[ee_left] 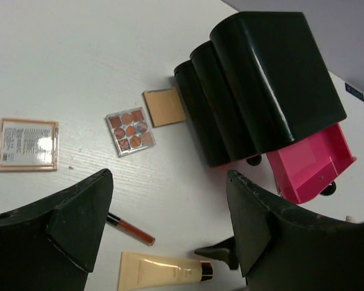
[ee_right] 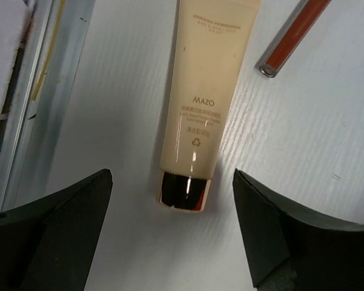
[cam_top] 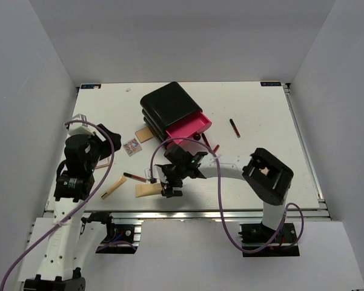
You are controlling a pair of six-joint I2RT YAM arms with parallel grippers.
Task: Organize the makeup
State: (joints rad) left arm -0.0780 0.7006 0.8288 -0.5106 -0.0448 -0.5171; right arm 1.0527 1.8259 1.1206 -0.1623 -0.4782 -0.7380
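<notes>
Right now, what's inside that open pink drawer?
The pink drawer looks empty: only bare pink floor shows, nothing lying in it. Its rear end is covered by the black organizer box.

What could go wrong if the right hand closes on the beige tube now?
The open right hand is lined up with only the cap end of the beige tube, so the glossy tube may slip or swing when lifted. The red lip gloss lies close beside the tube; a finger might knock it away.
</notes>
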